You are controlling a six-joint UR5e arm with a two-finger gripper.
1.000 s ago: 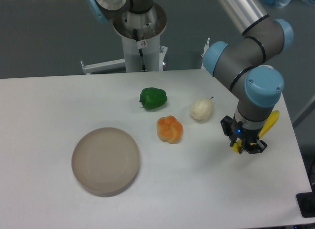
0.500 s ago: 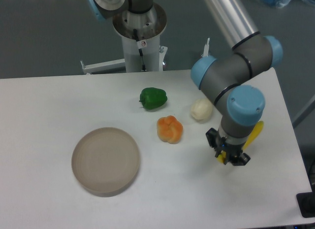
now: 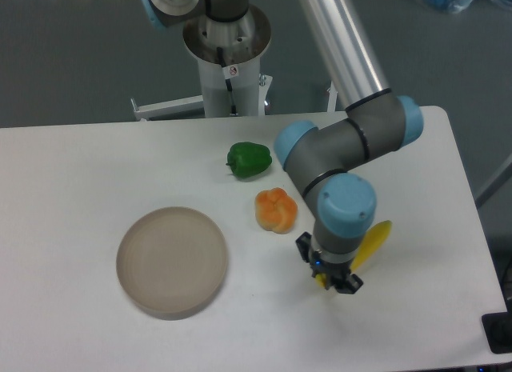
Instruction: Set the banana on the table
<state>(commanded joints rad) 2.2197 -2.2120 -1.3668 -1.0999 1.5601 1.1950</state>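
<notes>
A plate sits left on the table, an orange pepper mid-scene. Right of it the gripper, jaws closed on the banana, hangs low near the front: carrying step. Next, lower and release.

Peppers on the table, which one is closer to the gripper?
The orange pepper, just up-left of the gripper; the green pepper sits farther back.

Smooth, shiny plastic look on the banana and orange pepper. Matte white table, dull beige plate. Brushed metal arm tube.
</notes>
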